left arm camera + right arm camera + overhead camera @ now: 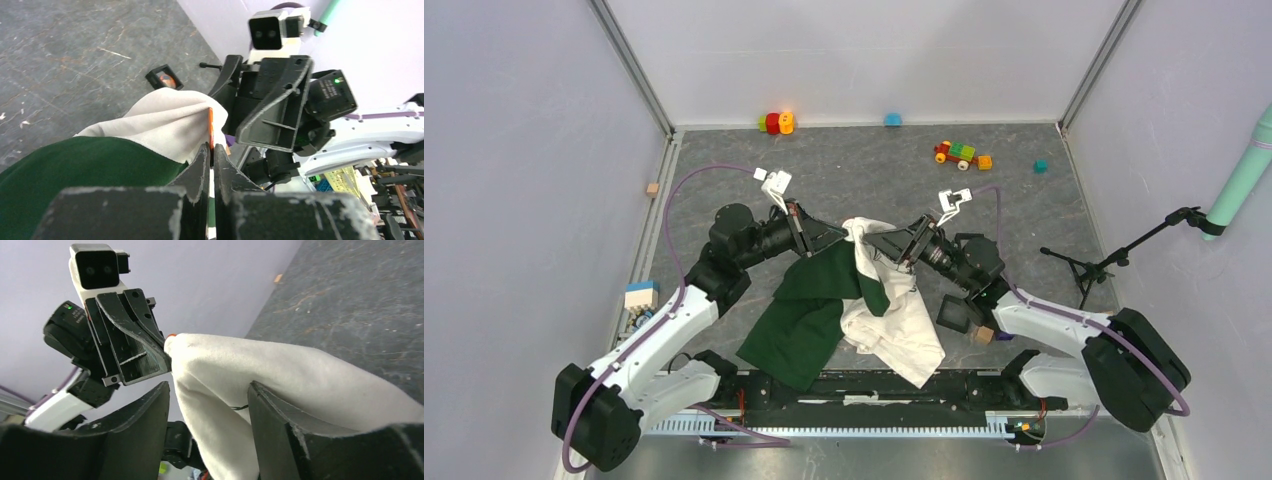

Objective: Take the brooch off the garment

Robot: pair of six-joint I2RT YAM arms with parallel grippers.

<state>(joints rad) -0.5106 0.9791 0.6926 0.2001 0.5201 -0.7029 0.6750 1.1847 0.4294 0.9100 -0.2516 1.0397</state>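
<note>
The garment point(809, 315), half dark green and half cream-white, is held up off the table at its middle, and its lower part lies towards the near edge. In the left wrist view my left gripper point(211, 147) is shut on the brooch point(210, 127), a thin orange disc seen edge-on at the tip of the cream fold point(165, 122). My right gripper point(210, 387) is open, with its jaws standing round the cream cloth point(260, 370); a gap shows beside one finger. In the top view the left gripper point(842, 236) and the right gripper point(876, 243) meet at the raised cloth.
Toy blocks lie along the back: a red-orange one point(774, 122), a blue one point(892, 119), a toy train point(962, 154) and a teal cube point(1041, 166). A tan cube point(653, 188) sits at the left. A black box point(953, 313) and a tan cube point(982, 334) lie by the right arm. A tripod point(1114, 260) stands at the right.
</note>
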